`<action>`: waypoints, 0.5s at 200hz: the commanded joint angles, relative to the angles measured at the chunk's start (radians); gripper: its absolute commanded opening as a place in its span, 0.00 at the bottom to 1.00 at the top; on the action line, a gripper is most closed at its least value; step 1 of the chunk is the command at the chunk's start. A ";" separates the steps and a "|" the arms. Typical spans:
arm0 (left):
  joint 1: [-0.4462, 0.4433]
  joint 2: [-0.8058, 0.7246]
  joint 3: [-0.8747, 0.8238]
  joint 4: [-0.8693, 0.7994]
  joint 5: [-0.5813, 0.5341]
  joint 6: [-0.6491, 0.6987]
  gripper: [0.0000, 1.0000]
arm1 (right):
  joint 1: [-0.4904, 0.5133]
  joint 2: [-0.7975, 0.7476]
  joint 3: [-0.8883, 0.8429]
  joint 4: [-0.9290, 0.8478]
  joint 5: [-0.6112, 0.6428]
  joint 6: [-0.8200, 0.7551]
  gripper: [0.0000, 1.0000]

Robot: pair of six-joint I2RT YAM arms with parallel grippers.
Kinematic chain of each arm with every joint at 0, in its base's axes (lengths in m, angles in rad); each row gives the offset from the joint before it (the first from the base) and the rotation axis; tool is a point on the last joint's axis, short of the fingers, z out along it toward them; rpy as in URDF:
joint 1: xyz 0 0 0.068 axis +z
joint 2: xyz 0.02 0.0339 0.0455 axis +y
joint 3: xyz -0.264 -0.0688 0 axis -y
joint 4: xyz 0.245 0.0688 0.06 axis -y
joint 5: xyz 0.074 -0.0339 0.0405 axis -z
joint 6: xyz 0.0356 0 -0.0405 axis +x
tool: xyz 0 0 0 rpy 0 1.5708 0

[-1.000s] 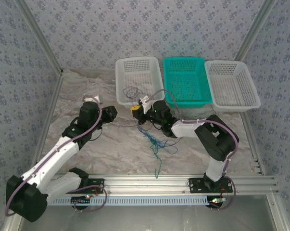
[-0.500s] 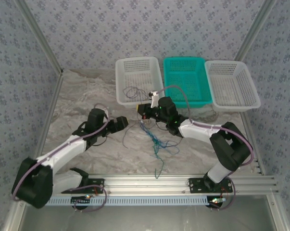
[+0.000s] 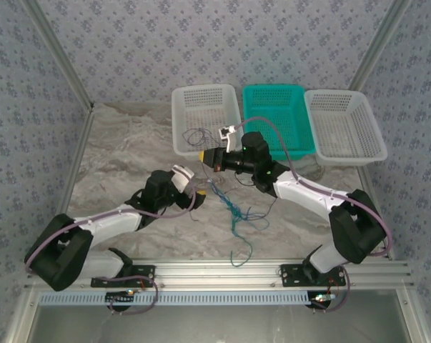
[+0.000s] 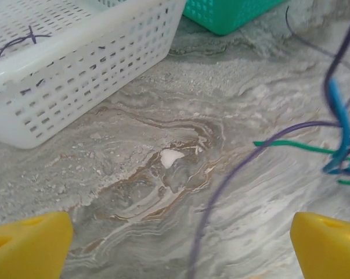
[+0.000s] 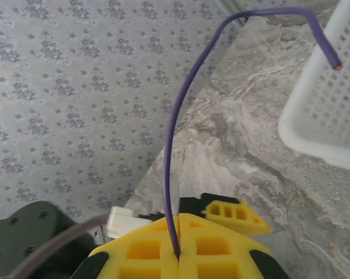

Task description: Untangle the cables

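Baskets: three in a row, one teal basket [image 3: 274,89] in the middle with a white basket on each side of it, the left white basket [image 3: 178,121] and the right white basket [image 3: 373,132].
Cables [image 3: 233,211]: a loose tangle of blue, teal-green and dark strands on the marbled table [image 3: 122,143], in front of the teal basket and a little to its left. The strands are too thin to count.
Stray wire [image 3: 196,136]: one dark strand lying inside the left white basket, beside the teal one.
Arms: two.
Right gripper [image 3: 204,156]: near the left white basket's front edge. Its yellow jaws are pressed together on one purple wire [image 5: 175,145], which arches up and away from them.
Left gripper [image 3: 195,191]: low over the table, in front of the left white basket and just left of the tangle. Its jaws are spread wide and hold nothing.
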 commanded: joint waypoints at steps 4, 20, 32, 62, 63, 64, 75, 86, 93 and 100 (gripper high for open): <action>-0.002 0.047 0.010 0.092 0.070 0.227 0.95 | -0.001 -0.036 0.041 -0.054 -0.066 0.001 0.00; -0.002 0.070 0.017 0.125 0.082 0.234 0.95 | 0.003 -0.051 0.048 -0.067 -0.078 -0.001 0.00; -0.001 0.084 0.026 0.149 0.095 0.222 0.93 | 0.008 -0.060 0.051 -0.069 -0.085 -0.003 0.00; -0.003 0.141 0.075 0.194 0.119 0.176 0.60 | 0.015 -0.080 0.049 -0.065 -0.078 0.005 0.00; -0.003 0.142 0.076 0.197 0.120 0.173 0.59 | 0.014 -0.081 0.049 -0.065 -0.077 0.006 0.00; -0.003 0.144 0.078 0.199 0.123 0.170 0.56 | 0.014 -0.081 0.049 -0.066 -0.076 0.006 0.00; -0.004 0.156 0.083 0.239 0.141 0.141 0.35 | 0.010 -0.089 0.045 -0.077 -0.053 0.002 0.00; -0.004 0.156 0.078 0.277 0.147 0.102 0.01 | 0.001 -0.101 0.034 -0.105 -0.015 -0.006 0.00; -0.004 0.145 0.066 0.309 0.134 0.063 0.00 | -0.007 -0.112 0.024 -0.134 0.027 -0.010 0.00; -0.001 0.124 0.050 0.342 0.116 0.018 0.00 | -0.020 -0.130 0.005 -0.159 0.073 -0.006 0.00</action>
